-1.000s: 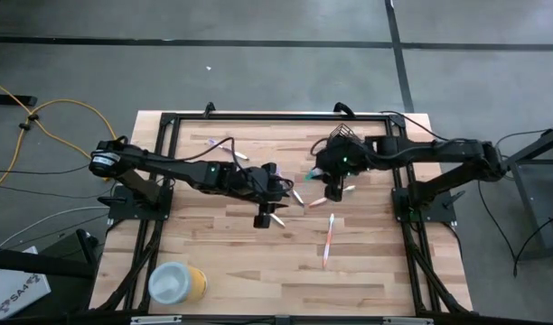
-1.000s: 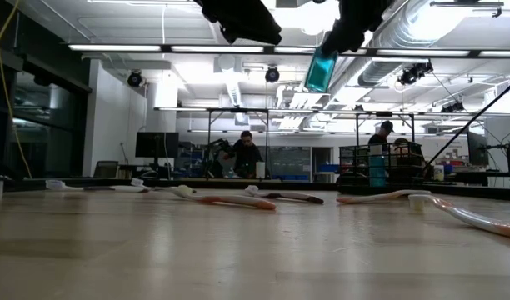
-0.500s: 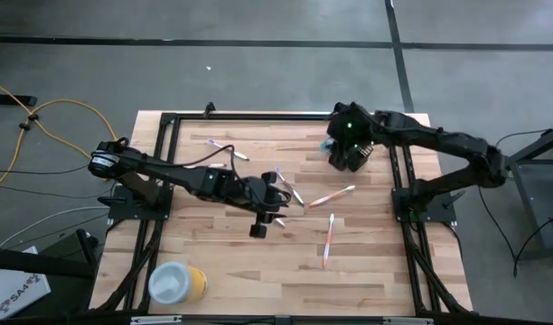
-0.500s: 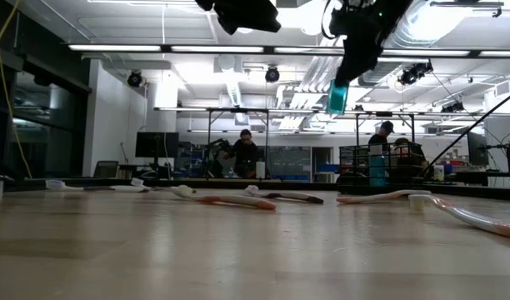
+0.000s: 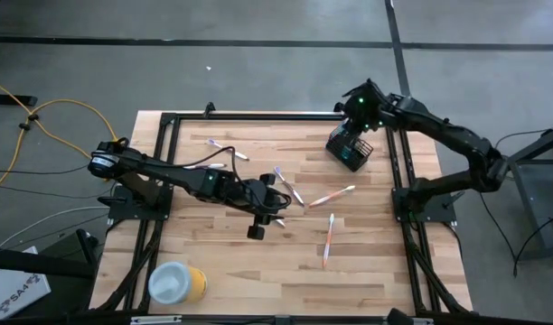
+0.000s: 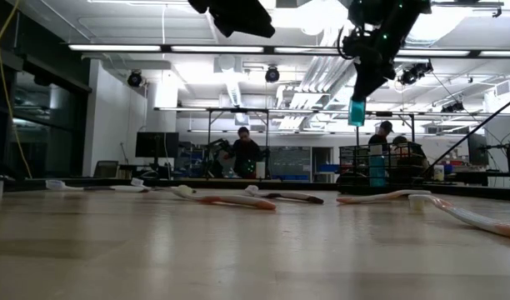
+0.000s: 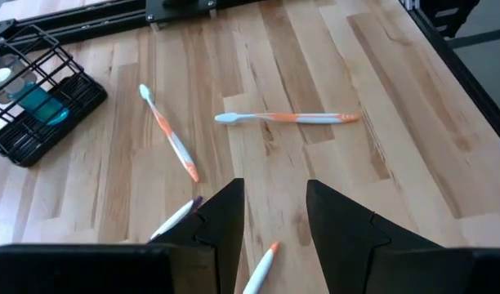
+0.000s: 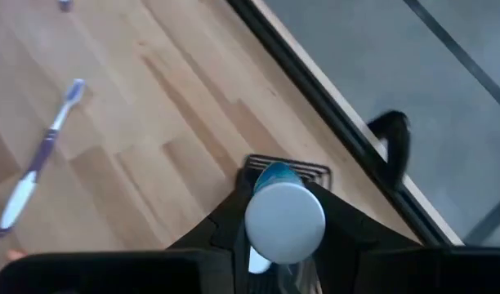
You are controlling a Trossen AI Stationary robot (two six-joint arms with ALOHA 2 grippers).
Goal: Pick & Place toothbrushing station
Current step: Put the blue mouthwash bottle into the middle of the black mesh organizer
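Left gripper [image 5: 261,219]: left of centre in the overhead view, hovering above the boards with its fingers spread and nothing between them; toothbrush ends lie just beside it in its wrist view.
Loose toothbrushes: scattered mid-frame, one orange-and-white [image 5: 330,236] lower centre, another [image 5: 332,195] just above it, a purple one [image 5: 224,148] toward the upper left.
Holder [image 5: 350,147]: black wire-mesh box, upper right of the overhead view, already carrying one blue tube [image 7: 36,101].
Right gripper [image 5: 362,110]: upper right, above the holder, pinching a second blue tube [image 6: 357,111] with its white cap [image 8: 284,219] toward the wrist camera.
Step in hand: probably lowering this tube into the holder.
Doing it well: keep the tube upright, centre it over a free cell, descend slowly, and release only once it sits inside the mesh.
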